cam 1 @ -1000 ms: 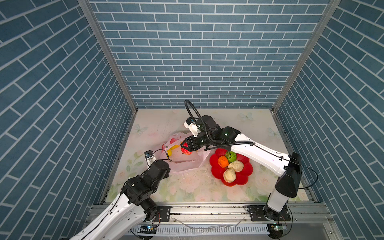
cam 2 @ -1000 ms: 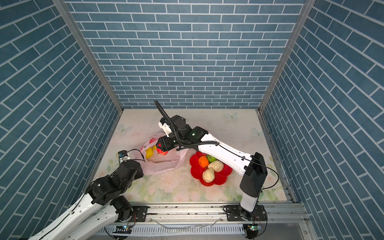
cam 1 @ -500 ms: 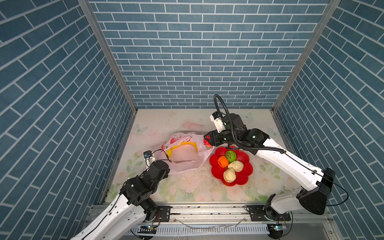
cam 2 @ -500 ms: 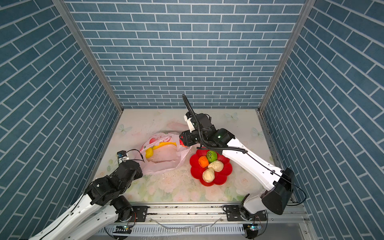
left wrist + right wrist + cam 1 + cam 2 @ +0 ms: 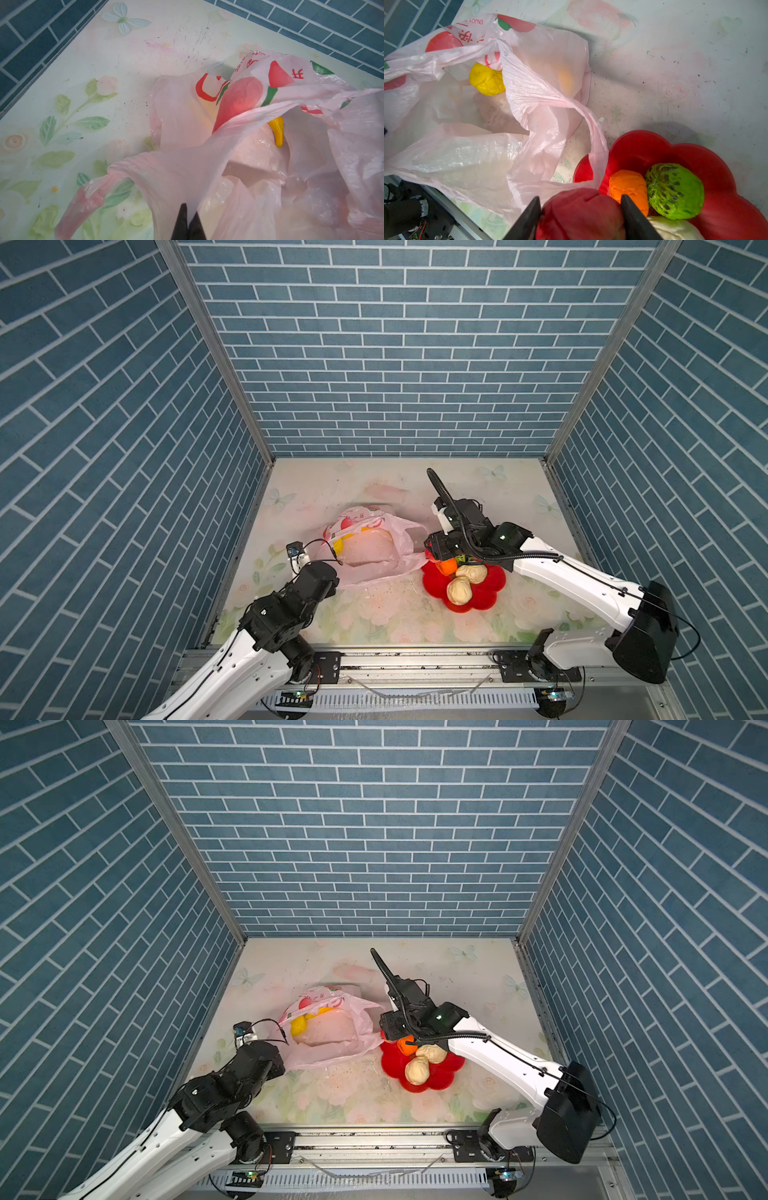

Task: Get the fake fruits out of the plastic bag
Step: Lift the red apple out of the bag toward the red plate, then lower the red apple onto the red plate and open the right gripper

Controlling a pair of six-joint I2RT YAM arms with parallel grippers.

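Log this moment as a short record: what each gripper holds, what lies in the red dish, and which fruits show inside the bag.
left gripper: shut on a fold of the plastic bag, beside a handle loop
right gripper: shut on the wrinkled red fruit, at the red dish's edge nearest the bag
in the dish: orange fruit, green fruit, two cream fruits
visible in the bag: yellow fruit, banana
bag mouth: open, facing up
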